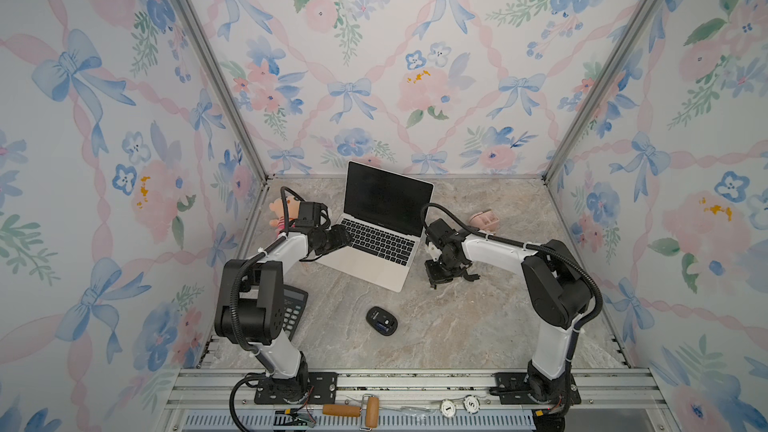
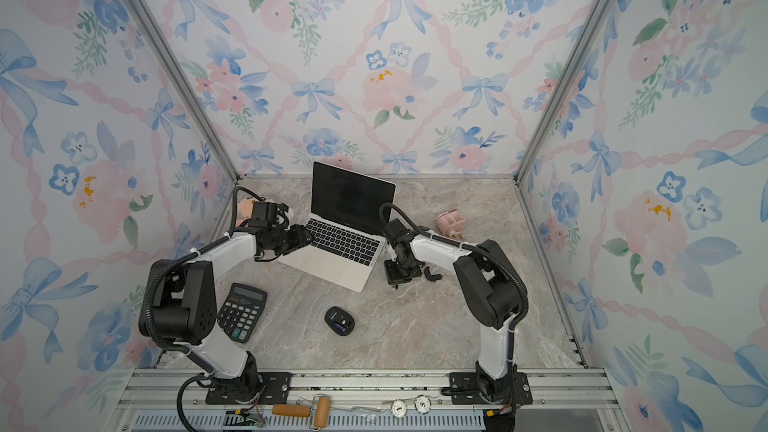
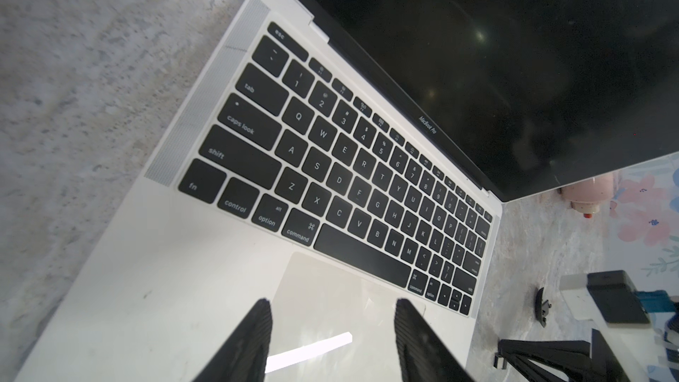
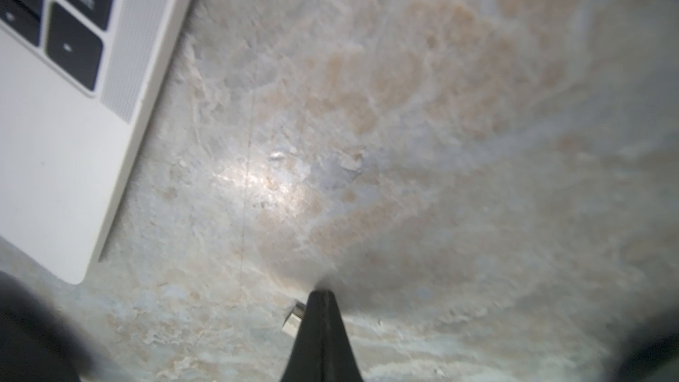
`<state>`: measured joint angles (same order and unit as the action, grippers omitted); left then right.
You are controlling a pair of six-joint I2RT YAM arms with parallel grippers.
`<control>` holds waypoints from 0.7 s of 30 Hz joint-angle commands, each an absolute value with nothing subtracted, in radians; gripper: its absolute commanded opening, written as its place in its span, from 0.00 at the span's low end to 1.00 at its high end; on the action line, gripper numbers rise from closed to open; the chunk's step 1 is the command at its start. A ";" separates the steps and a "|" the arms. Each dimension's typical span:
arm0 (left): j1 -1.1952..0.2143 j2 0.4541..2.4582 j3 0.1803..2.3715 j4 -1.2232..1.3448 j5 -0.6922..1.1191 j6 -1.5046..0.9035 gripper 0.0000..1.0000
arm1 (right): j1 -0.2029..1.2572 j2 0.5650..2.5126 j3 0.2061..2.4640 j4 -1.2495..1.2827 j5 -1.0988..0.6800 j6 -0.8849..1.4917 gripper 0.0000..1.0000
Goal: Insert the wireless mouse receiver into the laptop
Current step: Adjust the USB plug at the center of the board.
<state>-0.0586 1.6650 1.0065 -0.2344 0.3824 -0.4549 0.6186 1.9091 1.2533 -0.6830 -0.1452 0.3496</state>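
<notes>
Silvery wireless mouse receiver lies on the marble table, off the arrow-key edge of the laptop near its front corner. It sits just beside the right gripper, whose jaws are closed with nothing between them, apparently positioning for pickup. The right arm points steeply down. The left gripper, half open and empty, hovers over the trackpad, probably to brace the laptop.

surface: marble-patterned table | items: 7 | back-centre: open laptop | front: mouse | left: calculator | right: receiver, black cover piece, pink item | back-left: doll
</notes>
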 commanded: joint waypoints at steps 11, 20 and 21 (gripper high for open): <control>-0.058 1.605 1.006 -0.239 0.406 -0.431 0.57 | 0.648 1.828 1.337 -0.842 -0.038 0.017 0.08; -0.051 1.602 1.005 -0.245 0.431 -0.419 0.58 | 0.747 1.822 1.271 -0.818 0.079 -0.266 0.30; -0.049 1.602 1.006 -0.244 0.430 -0.418 0.58 | 0.743 1.822 1.269 -0.810 0.069 -0.275 0.32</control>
<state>-0.0574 1.6218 1.0065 -0.2348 0.4072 -0.4446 0.7471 1.8378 1.2873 -0.8089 0.0364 -0.1661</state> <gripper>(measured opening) 0.576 0.306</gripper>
